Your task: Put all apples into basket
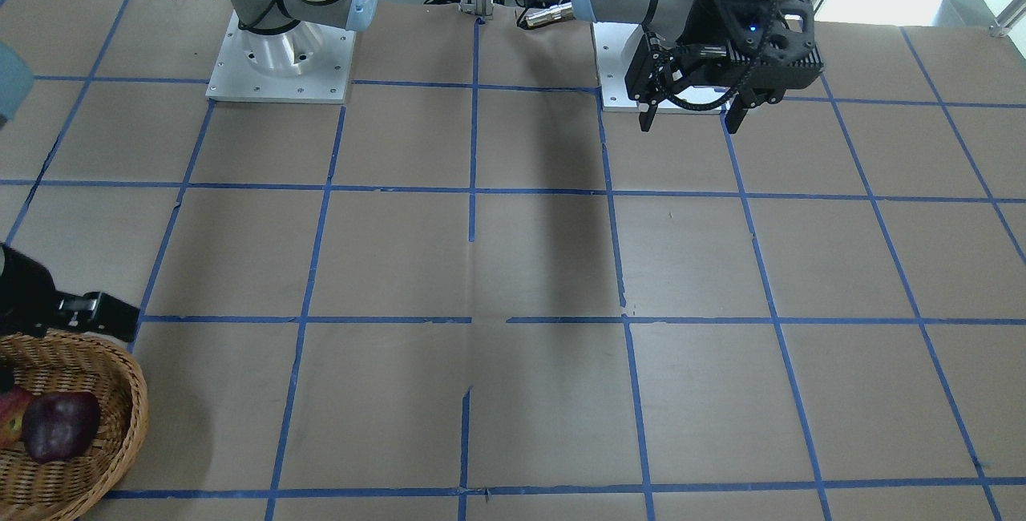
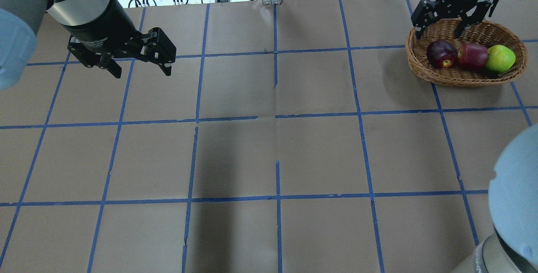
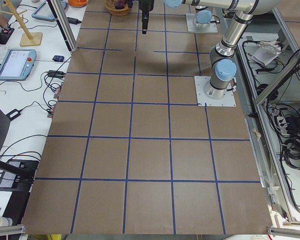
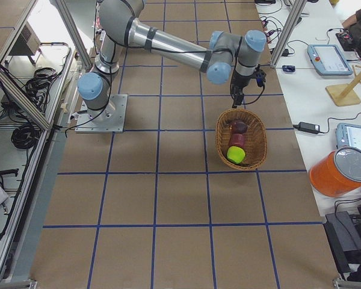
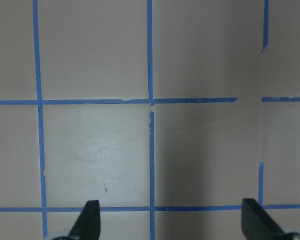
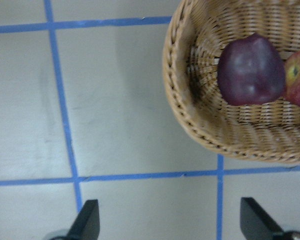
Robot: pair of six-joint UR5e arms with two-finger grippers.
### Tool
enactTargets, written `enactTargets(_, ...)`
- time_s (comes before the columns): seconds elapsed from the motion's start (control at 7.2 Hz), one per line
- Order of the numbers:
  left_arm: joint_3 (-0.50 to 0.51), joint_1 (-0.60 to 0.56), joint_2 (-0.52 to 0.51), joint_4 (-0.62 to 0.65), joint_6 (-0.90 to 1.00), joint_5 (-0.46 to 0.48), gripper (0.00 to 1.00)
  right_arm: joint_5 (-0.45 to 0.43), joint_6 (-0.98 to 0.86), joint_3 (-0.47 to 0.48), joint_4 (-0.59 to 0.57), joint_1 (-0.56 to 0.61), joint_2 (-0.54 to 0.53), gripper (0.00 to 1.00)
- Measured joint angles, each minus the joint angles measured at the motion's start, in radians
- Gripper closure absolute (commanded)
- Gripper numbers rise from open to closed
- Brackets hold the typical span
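Note:
The wicker basket [image 2: 462,82] stands at the far right of the table. In it lie the maroon apple [image 2: 441,53], the red apple [image 2: 473,56] and the yellow-green apple [image 2: 500,58], side by side. My right gripper [image 2: 439,33] is open and empty, above the basket's far left rim. In the right wrist view the basket [image 6: 190,115], the maroon apple [image 6: 250,70] and part of the red apple [image 6: 297,77] show beyond the open fingers [image 6: 87,222]. My left gripper [image 2: 142,72] is open and empty over bare table at the far left, its fingertips [image 5: 255,220] wide apart.
The table [image 2: 273,159] is brown with a grid of blue tape lines. The two arm bases [image 1: 280,64] stand on the robot's side. An orange container [image 4: 340,171] and tablets lie on a side bench beyond the basket's end of the table.

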Motion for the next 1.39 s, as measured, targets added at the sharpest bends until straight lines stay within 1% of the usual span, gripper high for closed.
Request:
enactTargets(0.14, 0.0, 0.0, 0.0, 0.0, 0.0, 0.0, 0.0, 0.026, 0.066, 0.002, 0.082, 0.035, -0.061, 0.0)
enactTargets(0.42, 0.001, 0.001, 0.0, 0.0, 0.0, 0.0, 0.0, 0.037, 0.163, 0.003, 0.216, 0.108, -0.166, 0.0)
enactTargets(0.83, -0.002, 0.001, 0.0, 0.0, 0.0, 0.0, 0.0, 0.04, 0.261, 0.013, 0.354, 0.191, -0.309, 0.0)
enactTargets(1.11, -0.001, 0.001, -0.001, 0.0, 0.0, 0.0, 0.0, 0.036, 0.265, 0.065, 0.394, 0.217, -0.381, 0.0)
enactTargets(1.39, -0.001, 0.001, -0.001, 0.0, 0.0, 0.0, 0.0, 0.031, 0.262, 0.136, 0.381, 0.218, -0.433, 0.0)
